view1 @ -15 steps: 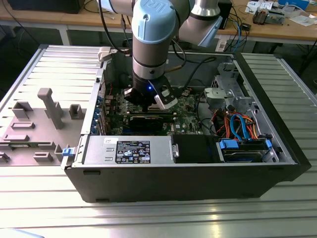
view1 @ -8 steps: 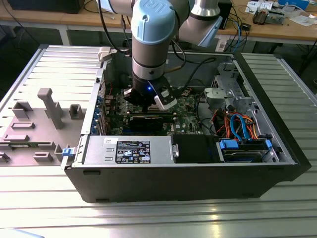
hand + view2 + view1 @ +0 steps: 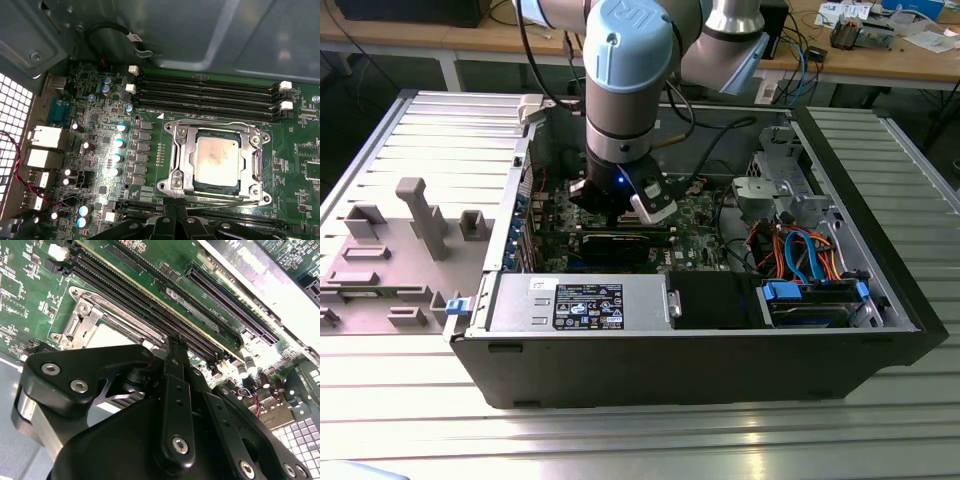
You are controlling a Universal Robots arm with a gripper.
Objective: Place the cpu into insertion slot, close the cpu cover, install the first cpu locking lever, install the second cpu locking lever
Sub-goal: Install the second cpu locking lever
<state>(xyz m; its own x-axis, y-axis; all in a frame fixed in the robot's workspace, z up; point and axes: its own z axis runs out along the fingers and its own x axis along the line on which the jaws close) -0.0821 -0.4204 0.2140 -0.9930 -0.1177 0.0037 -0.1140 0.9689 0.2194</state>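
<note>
The cpu [image 3: 216, 159] is seated in the insertion slot [image 3: 187, 186], cpu cover [image 3: 182, 150] down; gripper [image 3: 175, 212] fingers are pinched together just beside the socket.

Silver-grey arm [image 3: 625, 90], pale-blue joint caps; black gripper [image 3: 176, 342], silver screws

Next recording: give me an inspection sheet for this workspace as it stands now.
Surface: ribbed metal table carrying an open computer case.
Job's things: cpu seated in the insertion slot; cpu cover lying closed around it.
Clutter: grey fixture blocks at the exterior view's left.
End effector: end effector low over the motherboard, beside the socket.
Cables: orange and blue leads inside the case.
Surroundings: workbench behind.
</note>
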